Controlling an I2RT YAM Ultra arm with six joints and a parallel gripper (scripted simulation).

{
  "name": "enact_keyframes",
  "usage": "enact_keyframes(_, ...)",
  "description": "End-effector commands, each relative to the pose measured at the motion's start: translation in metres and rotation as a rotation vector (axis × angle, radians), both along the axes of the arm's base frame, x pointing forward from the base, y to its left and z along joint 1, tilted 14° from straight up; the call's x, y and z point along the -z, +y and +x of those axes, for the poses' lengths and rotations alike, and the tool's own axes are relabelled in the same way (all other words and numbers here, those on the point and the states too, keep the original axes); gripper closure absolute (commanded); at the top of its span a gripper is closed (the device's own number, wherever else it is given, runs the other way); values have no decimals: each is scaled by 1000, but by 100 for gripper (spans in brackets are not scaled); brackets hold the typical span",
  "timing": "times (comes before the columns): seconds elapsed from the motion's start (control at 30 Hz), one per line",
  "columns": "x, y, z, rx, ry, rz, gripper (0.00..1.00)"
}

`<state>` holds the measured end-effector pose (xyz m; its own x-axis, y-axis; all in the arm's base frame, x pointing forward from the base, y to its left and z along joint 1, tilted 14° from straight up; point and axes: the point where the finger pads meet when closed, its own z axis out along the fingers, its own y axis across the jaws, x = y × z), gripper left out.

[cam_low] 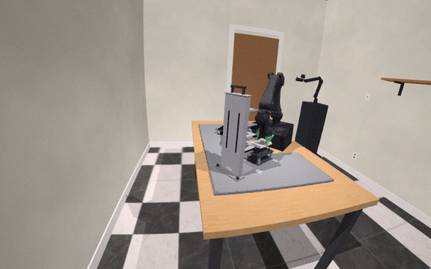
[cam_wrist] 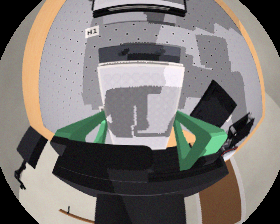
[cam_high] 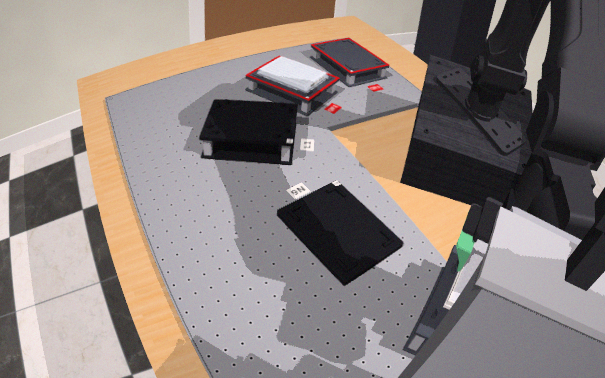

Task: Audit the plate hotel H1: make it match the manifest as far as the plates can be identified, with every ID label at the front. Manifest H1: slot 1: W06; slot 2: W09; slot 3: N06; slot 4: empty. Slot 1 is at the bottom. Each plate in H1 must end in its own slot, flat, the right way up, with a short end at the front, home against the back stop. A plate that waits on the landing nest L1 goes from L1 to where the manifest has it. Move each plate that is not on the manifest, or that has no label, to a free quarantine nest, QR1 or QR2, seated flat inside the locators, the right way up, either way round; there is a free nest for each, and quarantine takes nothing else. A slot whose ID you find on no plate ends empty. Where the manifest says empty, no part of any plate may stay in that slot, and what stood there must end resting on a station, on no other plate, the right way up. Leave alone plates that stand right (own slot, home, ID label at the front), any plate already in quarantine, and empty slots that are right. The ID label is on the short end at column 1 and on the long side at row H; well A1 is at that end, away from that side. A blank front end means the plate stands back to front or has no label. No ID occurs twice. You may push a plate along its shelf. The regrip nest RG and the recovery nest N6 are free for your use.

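Note:
My gripper has green fingers and is shut across the width of a white plate. It holds the plate level in front of the grey plate hotel H1, outside the slots and above a black nest. I cannot read a label on the held plate. In the top view only one green finger shows beside the hotel's front, and the hotel's slots are hidden. One red-rimmed quarantine nest holds a white plate. The other red-rimmed nest has a dark top.
A raised black nest stands mid-mat. The flat black nest N6 lies nearer the hotel. The arm's black base block stands at the right. The hotel has a black handle on top. A black camera pedestal stands behind the table.

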<state>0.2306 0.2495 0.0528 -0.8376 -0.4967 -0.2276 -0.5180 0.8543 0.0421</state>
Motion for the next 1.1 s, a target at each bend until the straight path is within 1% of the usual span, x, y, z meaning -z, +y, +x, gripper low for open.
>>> enact_keyframes(0.0, -21, 7, 4, -1, -30, 33, 14)
enact_keyframes(0.4, -33, 6, 1, -4, -30, 33, 14)
enact_keyframes(0.77, -39, 3, 0, 1, -30, 33, 14)
enact_keyframes(0.97, -55, 1, -4, -3, -31, 33, 14)
enact_keyframes(1.03, -55, 1, -4, -3, -31, 33, 14)
enact_keyframes(1.07, -58, 1, -5, -5, -31, 32, 14)
